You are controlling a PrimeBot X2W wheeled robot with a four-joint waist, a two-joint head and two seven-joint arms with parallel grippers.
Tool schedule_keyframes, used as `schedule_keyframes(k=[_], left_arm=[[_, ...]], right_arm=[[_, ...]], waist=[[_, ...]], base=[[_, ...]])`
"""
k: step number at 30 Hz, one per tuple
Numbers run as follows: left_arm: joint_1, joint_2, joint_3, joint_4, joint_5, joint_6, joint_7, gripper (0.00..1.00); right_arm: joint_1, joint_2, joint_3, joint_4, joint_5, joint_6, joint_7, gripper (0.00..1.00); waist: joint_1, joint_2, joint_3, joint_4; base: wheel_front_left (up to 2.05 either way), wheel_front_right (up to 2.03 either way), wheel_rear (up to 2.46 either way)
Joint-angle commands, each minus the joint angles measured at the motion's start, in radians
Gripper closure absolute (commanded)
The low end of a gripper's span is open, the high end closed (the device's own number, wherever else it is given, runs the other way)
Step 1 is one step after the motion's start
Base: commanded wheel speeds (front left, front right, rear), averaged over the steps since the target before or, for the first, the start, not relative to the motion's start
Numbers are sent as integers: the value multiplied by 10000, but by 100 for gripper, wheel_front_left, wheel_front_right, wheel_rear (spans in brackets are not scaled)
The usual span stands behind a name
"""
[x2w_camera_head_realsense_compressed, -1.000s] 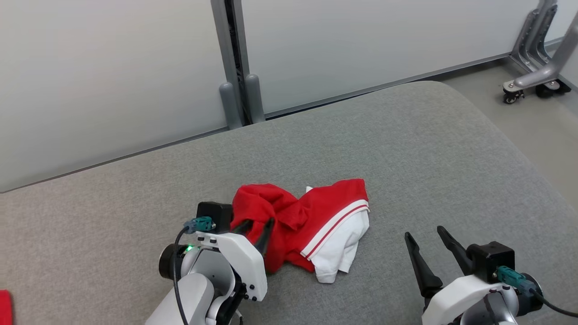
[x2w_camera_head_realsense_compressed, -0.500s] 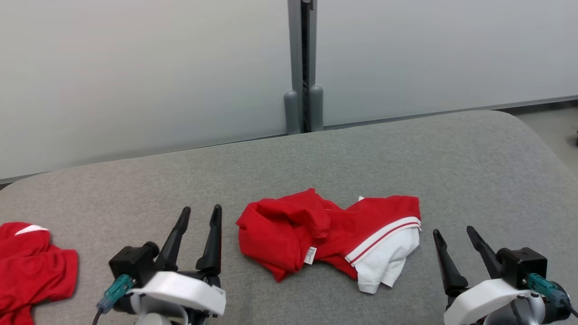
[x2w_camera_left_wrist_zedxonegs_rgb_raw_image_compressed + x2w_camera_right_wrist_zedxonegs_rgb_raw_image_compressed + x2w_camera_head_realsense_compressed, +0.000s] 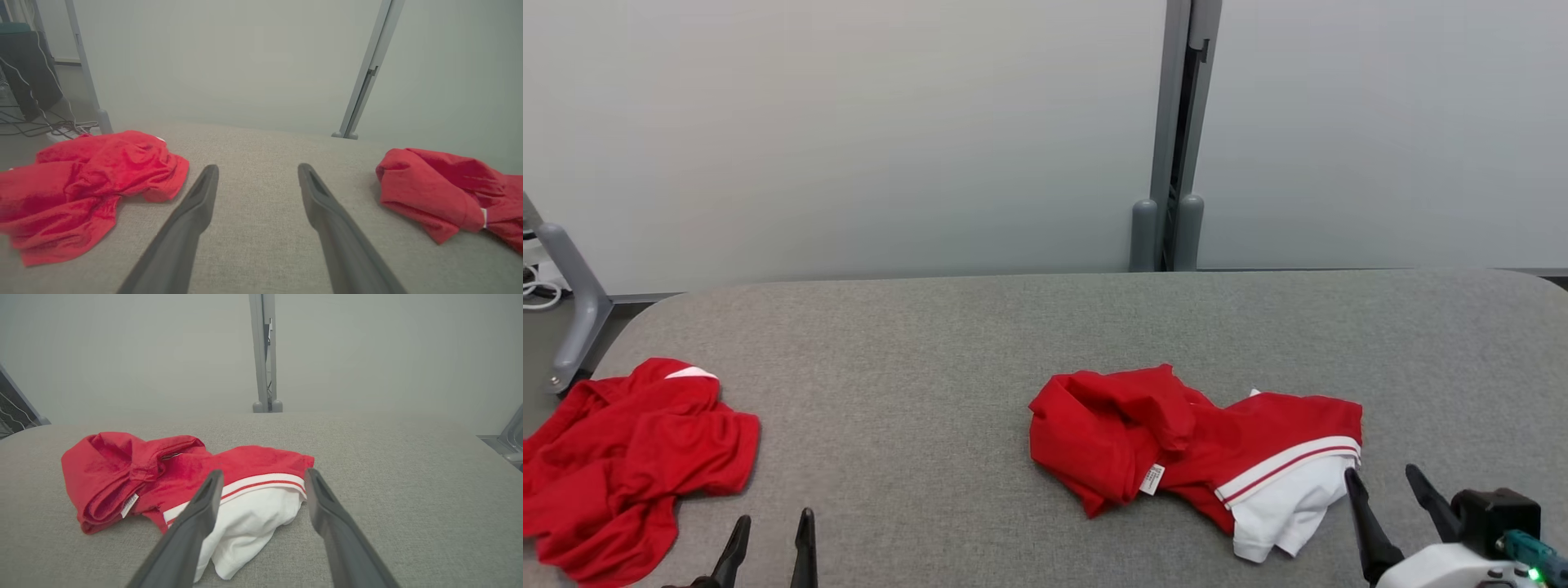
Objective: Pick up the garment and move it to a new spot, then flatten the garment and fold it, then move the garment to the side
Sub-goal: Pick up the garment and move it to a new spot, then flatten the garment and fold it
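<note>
Grey padded table (image 3: pixel 931 343) with crumpled red-and-white garment (image 3: pixel 1176 441); left and right jaws apart, empty.

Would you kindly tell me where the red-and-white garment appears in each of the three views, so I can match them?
Head view: the red-and-white garment lies right of centre, low in the picture.
Left wrist view: the garment sits at the right edge, cut off.
Right wrist view: the garment lies left of centre.
Shared landmark: the grey post between the wall panels.
</note>
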Motion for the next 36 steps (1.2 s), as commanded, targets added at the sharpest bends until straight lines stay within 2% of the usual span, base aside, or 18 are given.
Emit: schedule_keyframes(k=[1,8,16,30,34,36], left_arm=[[127,91,11,47,-40,20,188,0],[294,348,-94,32,-218,-206,709,0],[362,400,-96,-455,-291,-43,947,0],[333,442,-252,-377,-344,-37,1017,0],[225,424,-431,-403,-412,-188,1149,0],[90,402,-534,-310,-553,-402,1258,0]], right_arm=[[185,-70,-164,-72,-136,2,107,0],[581,-64,-595,-288,-332,2,464,0],[582,-63,-642,-523,-264,2,559,0],[455,-63,-359,-450,-154,2,571,0],[425,-61,-250,-440,-123,2,591,0],[397,-64,-194,-446,-100,2,607,0]], waist=[[0,0,-55,69],[0,0,-100,26],[0,0,-2,-237],[0,0,12,-428],[0,0,11,-660],[0,0,27,-897]], base=[[0,0,0],[0,0,0],[0,0,0],[0,0,0],[0,0,0],[0,0,0]])
